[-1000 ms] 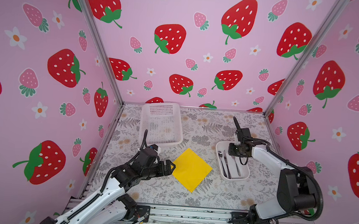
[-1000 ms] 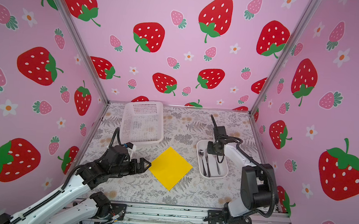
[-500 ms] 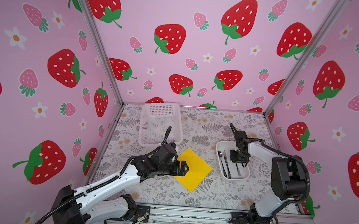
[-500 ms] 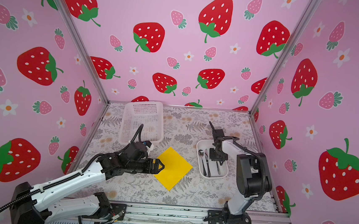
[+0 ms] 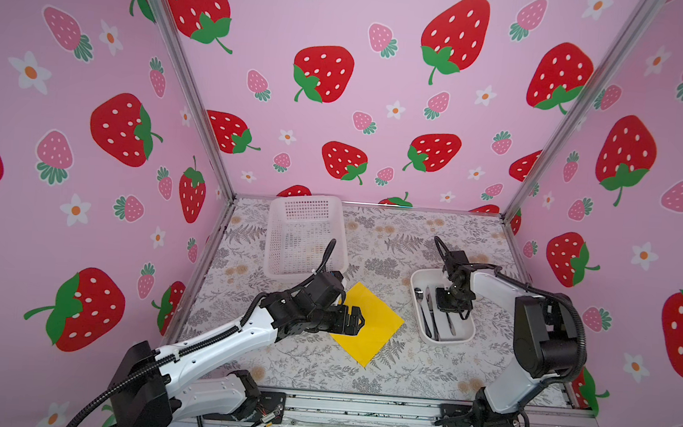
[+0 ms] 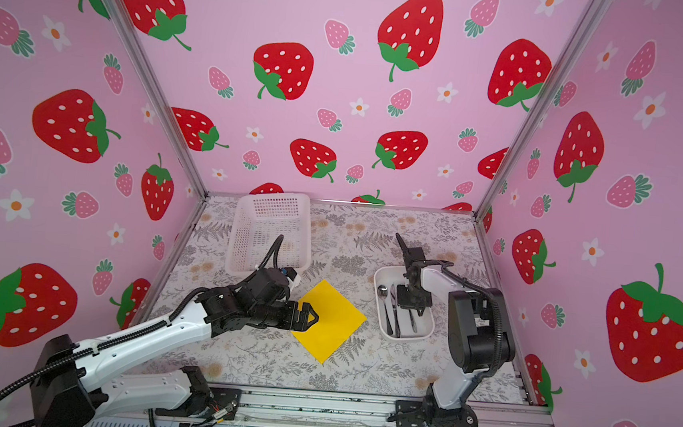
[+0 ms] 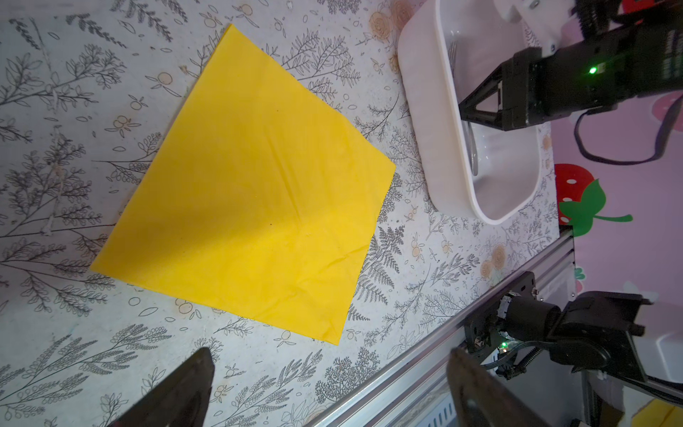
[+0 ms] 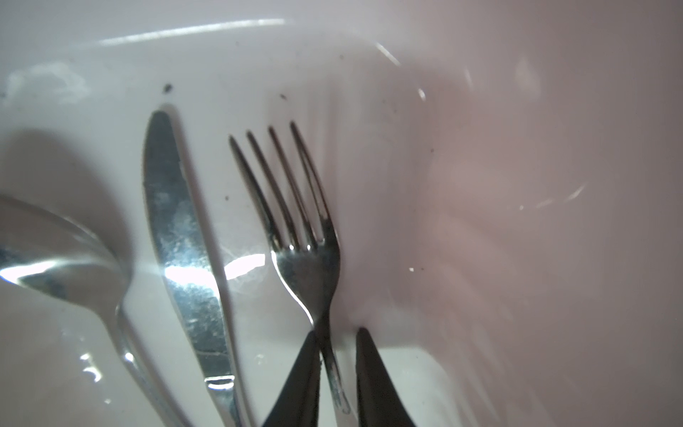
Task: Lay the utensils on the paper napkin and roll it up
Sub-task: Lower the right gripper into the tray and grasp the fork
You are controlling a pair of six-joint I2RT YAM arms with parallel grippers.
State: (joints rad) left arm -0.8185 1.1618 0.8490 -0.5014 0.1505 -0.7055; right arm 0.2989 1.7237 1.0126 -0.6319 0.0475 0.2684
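My right tool [image 8: 338, 332] is narrow, straddling the slim silver metal fork [image 8: 306, 255] at its neck, gap on one side. The fork lies lengthwise in the white oblong tray [image 5: 418, 277]. The square yellow paper napkin [image 5: 377, 325] is just beside the tray, with the left tool [image 5: 358, 321] wide at its edge.

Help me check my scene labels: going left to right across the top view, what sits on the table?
In a top view: white mesh basket → yellow paper napkin → white tray, and inside it spoon → knife → fork.
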